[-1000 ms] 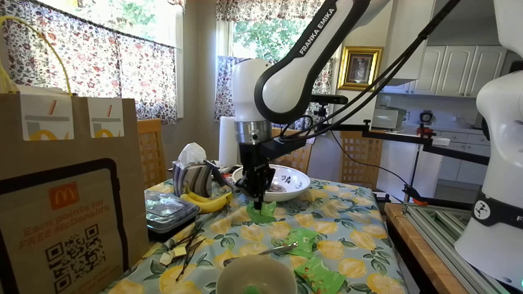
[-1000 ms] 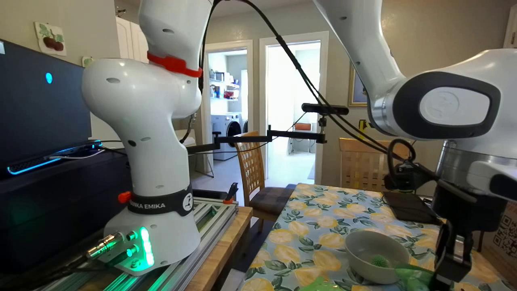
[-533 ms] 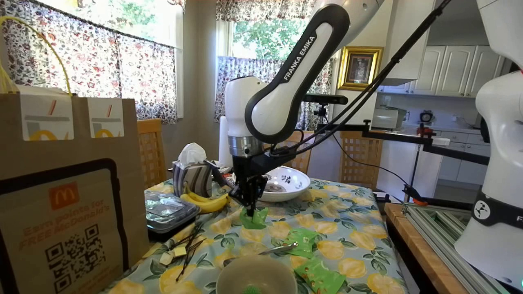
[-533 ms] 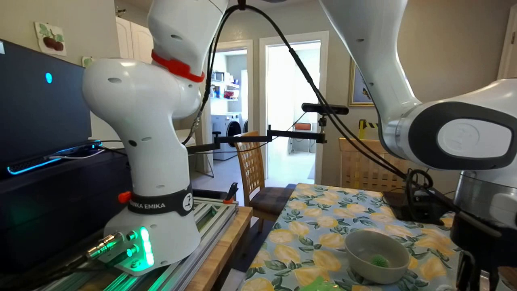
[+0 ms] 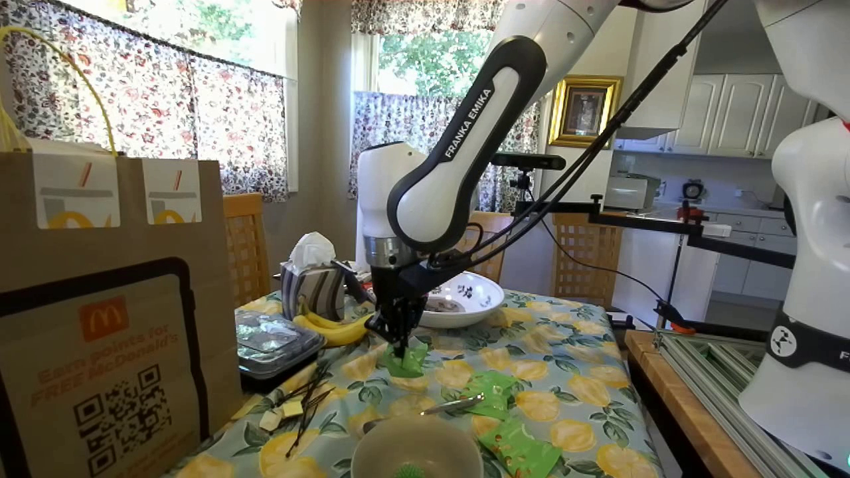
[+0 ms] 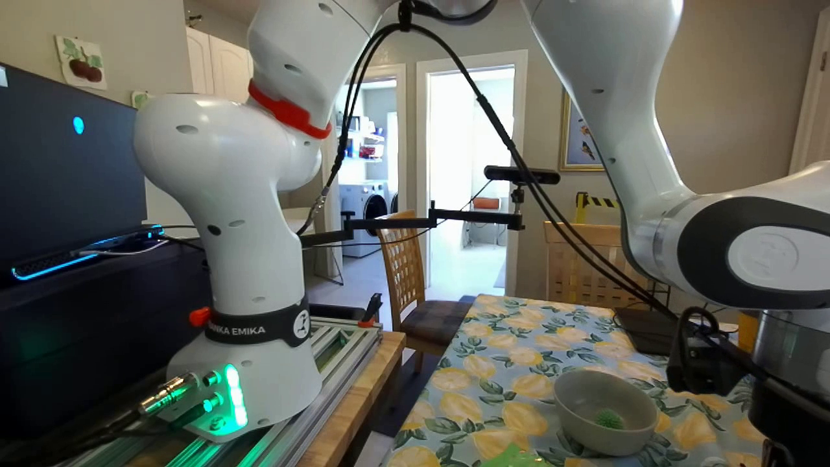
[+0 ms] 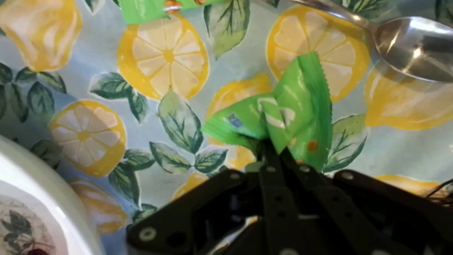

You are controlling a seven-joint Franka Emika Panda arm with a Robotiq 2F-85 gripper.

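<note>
Over the last second the hand (image 7: 278, 156) has shifted and now sits lower in both exterior views, and the green packet (image 7: 297, 117) has gone with it. In the wrist view the fingertips pinch a crumpled fold at the packet's edge; from the tips, one end points to ten o'clock and the rest rises toward twelve to one. Taking the packet as the dial's centre, a spoon (image 7: 414, 49) lies at two o'clock and the rim of a white bowl (image 7: 53, 198) at eight.

In an exterior view the packet has moved over the worktop (image 5: 564, 358) toward seven to eight o'clock, and the gap to the white bowl, at one to two from it, looks wider. Bananas (image 5: 335, 330) lie at ten; a loose packet (image 5: 495, 392) and a further packet (image 5: 521, 449) lie near four, unmoved.

In an exterior view a grey bowl (image 6: 583, 395) holds a spiky ball (image 6: 609, 419); the packet, seen beside that rim a second ago, is now out of frame.

Since packet and tips have travelled together, the pinch appears to be holding, and I judge it is being carried or dragged. Whether its underside touches the worktop I cannot tell.
</note>
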